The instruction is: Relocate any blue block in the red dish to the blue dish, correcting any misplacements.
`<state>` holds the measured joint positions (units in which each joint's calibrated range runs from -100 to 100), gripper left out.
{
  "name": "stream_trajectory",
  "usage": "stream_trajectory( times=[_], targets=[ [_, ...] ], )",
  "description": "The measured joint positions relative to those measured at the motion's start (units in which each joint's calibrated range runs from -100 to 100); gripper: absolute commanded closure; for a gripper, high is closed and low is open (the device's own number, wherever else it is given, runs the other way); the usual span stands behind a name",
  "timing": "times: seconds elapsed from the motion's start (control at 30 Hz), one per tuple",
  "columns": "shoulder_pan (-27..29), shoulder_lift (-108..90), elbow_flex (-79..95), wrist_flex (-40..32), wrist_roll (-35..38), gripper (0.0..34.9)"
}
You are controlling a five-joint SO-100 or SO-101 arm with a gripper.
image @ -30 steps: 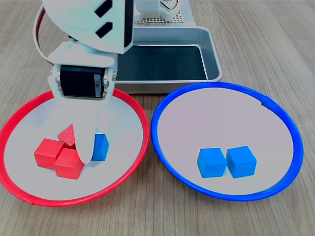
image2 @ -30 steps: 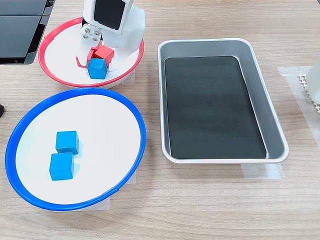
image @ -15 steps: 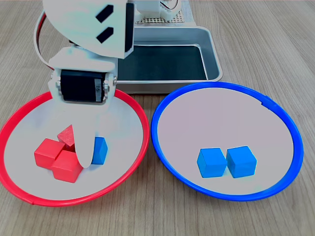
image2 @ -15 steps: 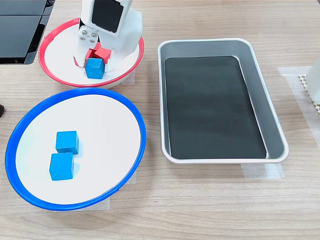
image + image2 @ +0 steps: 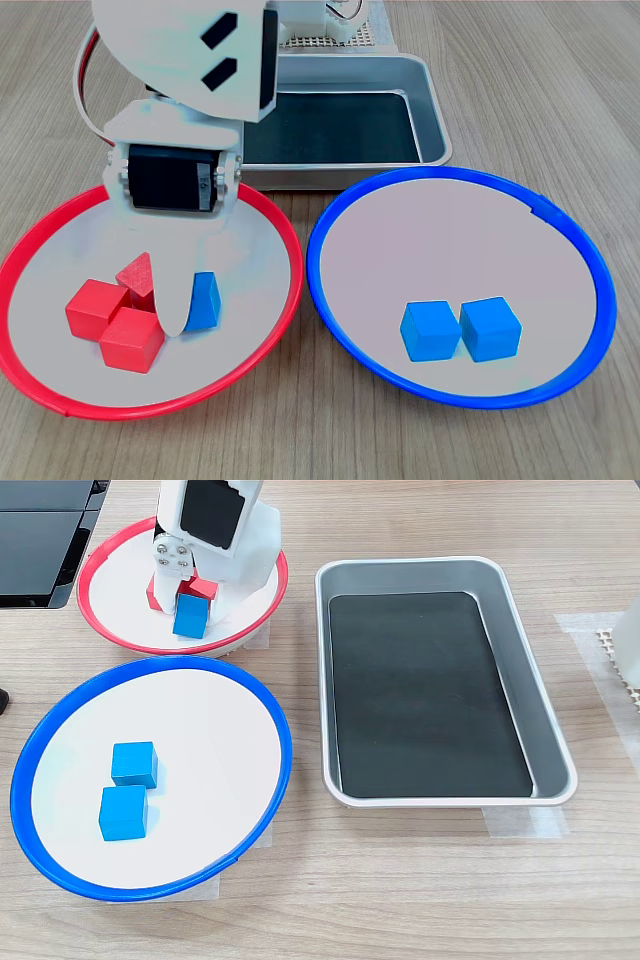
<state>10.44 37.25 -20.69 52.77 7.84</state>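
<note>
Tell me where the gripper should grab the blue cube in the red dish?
Probably from above, pinching two flat opposite sides of the blue block. It sits in the red dish with red cubes beside it, on the first exterior view's left, so one finger must slip between them. The gripper is already at it; the arm hides the contact.

A light wood-grain tabletop [image 5: 420, 880] carries everything. In the second exterior view, a round red-rimmed dish with a pale inside [image 5: 110, 630] sits at the upper left, a round blue-rimmed dish of the same kind [image 5: 262, 705] just below it at lower left, and a rectangular metal tray with a dark liner [image 5: 545, 725] fills the right centre. A dark flat object [image 5: 40, 540] lies at the upper left corner.
</note>
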Motion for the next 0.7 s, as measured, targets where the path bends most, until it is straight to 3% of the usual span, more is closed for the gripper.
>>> stream_trajectory(
  times=[0.4, 0.7],
  targets=[
    [-0.27, -9.29, 2.27, 0.65, -0.34, 34.6],
    [-7.52, -25.83, 7.71, 6.20, -2.30, 34.6]
  ],
)
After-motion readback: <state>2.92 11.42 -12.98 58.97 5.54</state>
